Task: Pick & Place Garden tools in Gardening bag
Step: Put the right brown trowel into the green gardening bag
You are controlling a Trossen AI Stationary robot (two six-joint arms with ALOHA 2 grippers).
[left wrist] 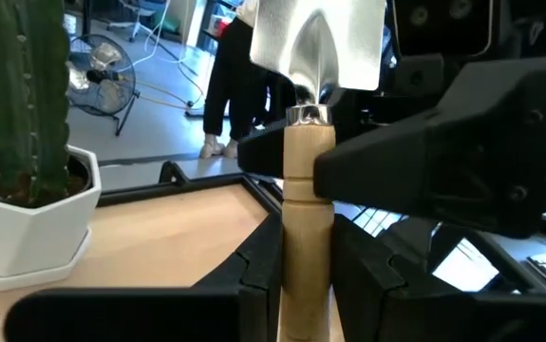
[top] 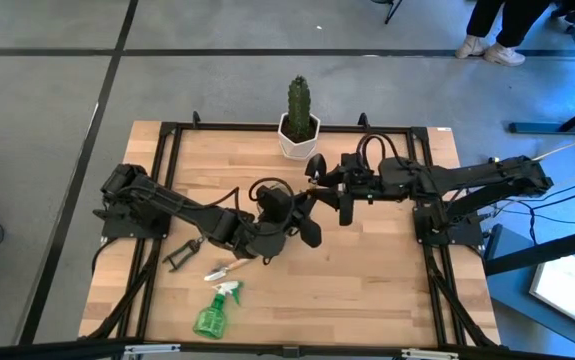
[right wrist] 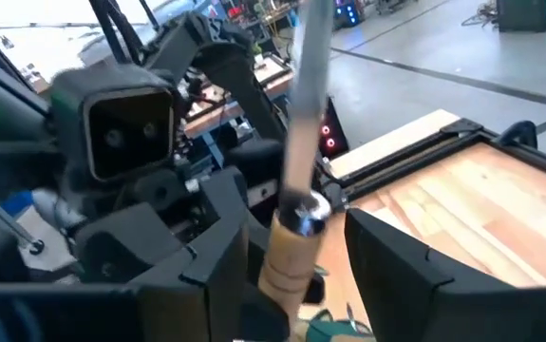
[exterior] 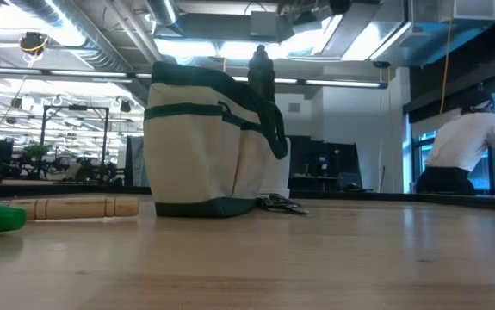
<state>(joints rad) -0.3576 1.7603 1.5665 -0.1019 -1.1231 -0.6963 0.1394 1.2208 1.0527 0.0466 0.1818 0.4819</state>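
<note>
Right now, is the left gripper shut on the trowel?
Yes: in the left wrist view the left gripper clamps the trowel's wooden handle, blade pointing up.

High view: looked straight down on the whole table (top: 367, 290) and both arms. Low view: sat at tabletop level, faced across toward the room, close to the gardening bag (exterior: 208, 146). Left wrist view: looked along a trowel (left wrist: 309, 171), very near. Right wrist view: shared what was probably that same trowel (right wrist: 296, 228).

Industrial lab: exposed ceiling ducts (exterior: 101, 34), concrete floor (top: 47, 100), distant workbenches (exterior: 49, 164).
</note>
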